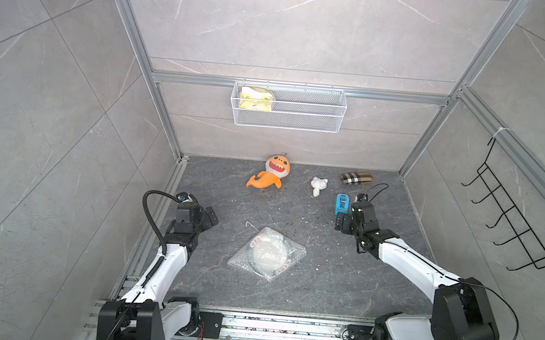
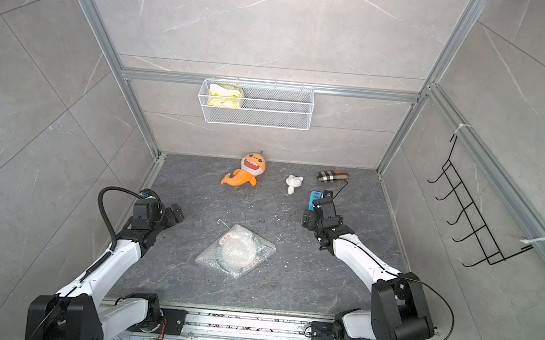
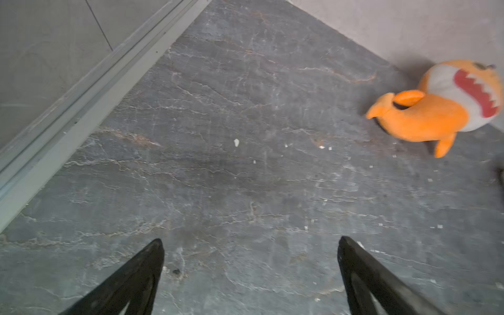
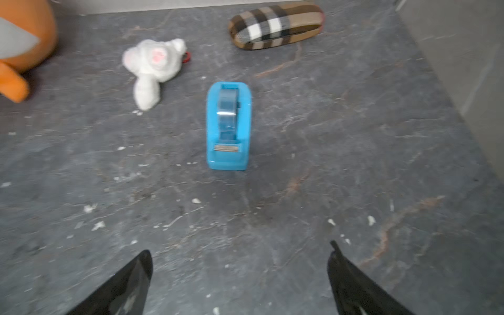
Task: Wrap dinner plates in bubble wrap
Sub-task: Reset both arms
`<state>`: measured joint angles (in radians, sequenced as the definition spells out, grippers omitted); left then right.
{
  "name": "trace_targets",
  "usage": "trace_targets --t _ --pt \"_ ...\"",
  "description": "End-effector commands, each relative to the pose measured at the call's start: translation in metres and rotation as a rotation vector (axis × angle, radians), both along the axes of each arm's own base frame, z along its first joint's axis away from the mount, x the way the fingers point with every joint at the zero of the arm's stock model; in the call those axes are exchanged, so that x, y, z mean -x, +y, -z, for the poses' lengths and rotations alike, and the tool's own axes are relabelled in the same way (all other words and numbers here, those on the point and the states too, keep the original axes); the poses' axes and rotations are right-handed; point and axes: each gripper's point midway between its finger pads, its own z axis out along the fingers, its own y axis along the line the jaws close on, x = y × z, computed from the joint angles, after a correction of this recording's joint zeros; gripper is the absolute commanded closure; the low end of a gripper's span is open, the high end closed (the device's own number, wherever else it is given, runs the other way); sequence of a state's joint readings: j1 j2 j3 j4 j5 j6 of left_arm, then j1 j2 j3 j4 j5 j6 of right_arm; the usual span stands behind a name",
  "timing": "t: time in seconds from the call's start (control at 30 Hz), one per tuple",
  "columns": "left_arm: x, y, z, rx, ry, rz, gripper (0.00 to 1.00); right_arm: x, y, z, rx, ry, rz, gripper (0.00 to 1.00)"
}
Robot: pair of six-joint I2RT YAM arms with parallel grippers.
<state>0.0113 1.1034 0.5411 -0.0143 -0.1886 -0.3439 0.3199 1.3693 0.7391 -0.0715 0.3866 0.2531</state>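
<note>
Right wrist view: your right gripper (image 4: 239, 248) hangs spread and empty, facing the blue tape dispenser (image 4: 228, 128). The left gripper (image 3: 250, 240) is spread too. The dinner plate (image 1: 268, 254) lies mid-table under the bubble wrap (image 1: 239, 259). Taping probably comes next, so approach squarely and pull slowly.
</note>
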Motion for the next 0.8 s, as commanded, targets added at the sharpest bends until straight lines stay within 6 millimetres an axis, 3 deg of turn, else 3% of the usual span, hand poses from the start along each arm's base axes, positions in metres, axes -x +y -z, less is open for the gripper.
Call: trace_targets --t 0.0,0.2,0.33,0.4,0.47,0.53,0.63,0.67,0.77 --pt "-0.02 0.022 -0.027 -0.225 -0.157 -0.012 0.0 -0.005 -0.033 -0.026 0.104 -0.192 0.091 0.0" --pt "-0.021 0.021 0.002 -0.302 -0.236 0.028 0.0 0.005 -0.063 -0.003 0.062 -0.337 0.161 0.0" --pt "-0.033 0.012 0.011 -0.302 -0.329 0.077 0.01 0.007 -0.065 -0.014 0.082 -0.445 0.134 0.0" --pt "-0.038 0.012 0.017 -0.339 -0.369 0.073 0.0 0.009 -0.063 -0.006 0.071 -0.461 0.112 0.0" --pt "-0.042 0.008 0.028 -0.291 -0.248 0.099 0.0 0.009 -0.057 -0.007 0.072 -0.506 0.06 0.0" --pt "-0.052 0.009 0.028 -0.301 -0.258 0.107 0.0 0.009 -0.05 -0.002 0.058 -0.478 0.021 0.0" --pt "-0.051 0.013 0.028 -0.286 -0.249 0.096 0.0 0.004 -0.035 0.011 0.058 -0.455 -0.073 0.0" --pt "-0.05 0.013 0.031 -0.281 -0.232 0.098 0.0 -0.003 -0.037 0.007 0.069 -0.501 -0.061 0.0" --pt "-0.05 0.013 0.03 -0.283 -0.233 0.098 0.0 -0.01 -0.04 0.016 0.032 -0.408 -0.05 0.0"
